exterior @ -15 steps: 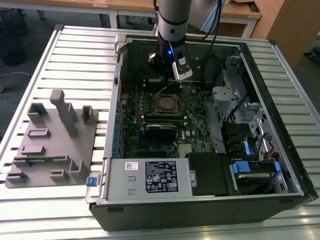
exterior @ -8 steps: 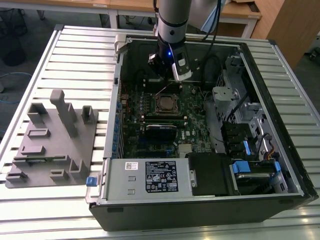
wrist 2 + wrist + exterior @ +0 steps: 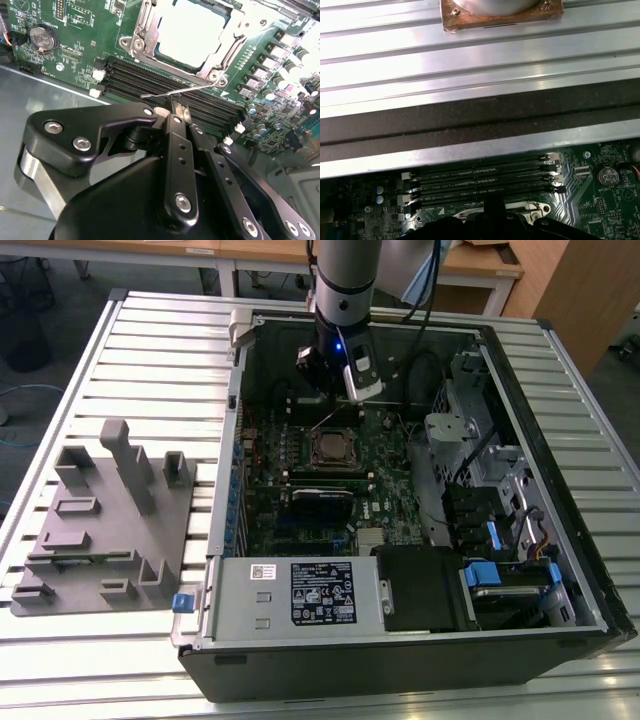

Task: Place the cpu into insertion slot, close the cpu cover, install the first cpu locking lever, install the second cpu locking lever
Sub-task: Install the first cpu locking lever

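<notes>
The cpu [image 3: 190,30] lies flat in its socket on the green motherboard, its pale metal top facing up; in the exterior view the cpu [image 3: 333,447] sits mid-board. The cpu cover [image 3: 142,37] lies down around it as a silvery frame. A thin wire locking lever [image 3: 210,87] runs along the socket's edge beside the memory slots and stands slightly raised. My gripper [image 3: 173,106] has its black fingers pressed together at the tips on this lever. In the exterior view the gripper [image 3: 330,392] hangs inside the case just behind the socket.
Black memory slots [image 3: 150,80] lie right by the fingertips, and a coin battery [image 3: 41,37] sits further off. A labelled power-supply box [image 3: 300,590] fills the case front, with drive cages [image 3: 500,490] on the exterior view's right. A grey fixture board [image 3: 110,510] rests on the slatted table.
</notes>
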`<state>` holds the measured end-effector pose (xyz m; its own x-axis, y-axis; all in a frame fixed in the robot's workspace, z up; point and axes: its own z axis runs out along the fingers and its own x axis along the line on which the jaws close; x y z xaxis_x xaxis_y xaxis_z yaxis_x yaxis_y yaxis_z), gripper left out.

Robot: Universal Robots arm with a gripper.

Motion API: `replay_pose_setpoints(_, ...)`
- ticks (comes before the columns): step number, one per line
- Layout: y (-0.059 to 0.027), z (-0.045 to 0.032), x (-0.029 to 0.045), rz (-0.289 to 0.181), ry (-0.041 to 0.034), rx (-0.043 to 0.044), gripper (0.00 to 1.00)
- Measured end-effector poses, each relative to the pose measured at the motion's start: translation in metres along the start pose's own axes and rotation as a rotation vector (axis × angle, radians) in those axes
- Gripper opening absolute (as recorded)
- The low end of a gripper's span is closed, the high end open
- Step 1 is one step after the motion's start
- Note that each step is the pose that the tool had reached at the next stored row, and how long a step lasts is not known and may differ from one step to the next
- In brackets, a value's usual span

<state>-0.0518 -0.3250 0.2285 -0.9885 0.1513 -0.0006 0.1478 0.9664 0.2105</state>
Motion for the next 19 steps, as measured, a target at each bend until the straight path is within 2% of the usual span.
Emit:
replay_pose_setpoints(13,0.0001,0.0028,-0.0016,0.0,0.0,0.0002,0.1)
replay_pose_setpoints(19,-0.0012,0.0092,-0.002,0.0,0.0,0.0,0.1)
